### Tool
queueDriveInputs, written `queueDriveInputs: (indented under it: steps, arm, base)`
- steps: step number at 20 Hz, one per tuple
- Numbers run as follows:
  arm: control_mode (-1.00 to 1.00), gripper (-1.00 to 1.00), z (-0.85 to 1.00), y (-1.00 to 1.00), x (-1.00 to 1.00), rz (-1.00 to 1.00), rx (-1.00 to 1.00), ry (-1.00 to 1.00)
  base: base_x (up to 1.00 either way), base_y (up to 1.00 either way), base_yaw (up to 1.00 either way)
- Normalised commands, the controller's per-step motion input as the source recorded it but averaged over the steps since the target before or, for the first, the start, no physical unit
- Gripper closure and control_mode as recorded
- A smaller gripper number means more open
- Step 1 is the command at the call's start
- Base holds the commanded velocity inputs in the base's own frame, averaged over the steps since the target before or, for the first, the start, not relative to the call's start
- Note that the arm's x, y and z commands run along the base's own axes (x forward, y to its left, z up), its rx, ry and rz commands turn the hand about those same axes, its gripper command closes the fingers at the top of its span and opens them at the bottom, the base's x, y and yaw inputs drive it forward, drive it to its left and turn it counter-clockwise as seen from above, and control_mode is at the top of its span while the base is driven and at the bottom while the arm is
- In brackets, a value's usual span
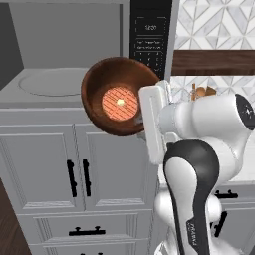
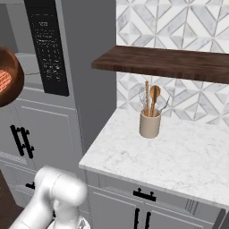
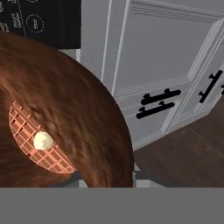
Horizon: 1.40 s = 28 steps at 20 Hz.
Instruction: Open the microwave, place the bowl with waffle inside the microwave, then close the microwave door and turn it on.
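- Centre of the left base view, the bowl (image 1: 117, 102) hangs in the air just before the open microwave (image 1: 64, 55), tipped steeply so its hollow faces the camera; it is wooden, stiff, probably light, with a smooth rim that could slip.
- Inside it the waffle (image 1: 120, 103) lies against the bowl's floor, a pale dab at its middle; loose and small, it may slide out if the tilt grows.
- At the bowl's right rim the fingers (image 1: 142, 117) appear clamped on the edge, though the pads themselves are hidden; a rim hold like this lets the bowl swing, so I judge levelling is wise.
- Upper left, the grey cavity and turntable (image 1: 50, 83) stand ready.
- Right base view: a crock (image 2: 150, 123) sits on the tabletop (image 2: 179, 156), well apart.
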Motion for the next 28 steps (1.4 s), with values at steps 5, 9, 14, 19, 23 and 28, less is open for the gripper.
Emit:
queueDriveInputs:
  steps: [5, 9, 14, 19, 23, 28]
  arm:
    - [-1.0, 1.0, 0.12, 0.74, 0.76, -0.11, 0.0, 0.0]
    - [-1.0, 1.0, 0.0, 0.52, 0.92, -0.14, 0.0, 0.0]
    - [-1.0, 1.0, 0.02, 0.43, 0.99, -0.13, 0.0, 0.0]
    - [-1.0, 1.0, 0.18, 0.22, 0.85, -0.08, 0.0, 0.09]
    - [-1.0, 1.0, 0.26, 0.24, 0.8, -0.07, 0.0, 0.15]
    - [-1.0, 1.0, 0.17, 0.28, 0.7, -0.06, 0.0, 0.12]
  base:
    - [0.0, 0.0, 0.0]
    - [0.0, 0.0, 0.0]
    - [0.0, 0.0, 0.0]
    - [0.0, 0.0, 0.0]
    - [0.0, 0.0, 0.0]
    - [0.0, 0.0, 0.0]
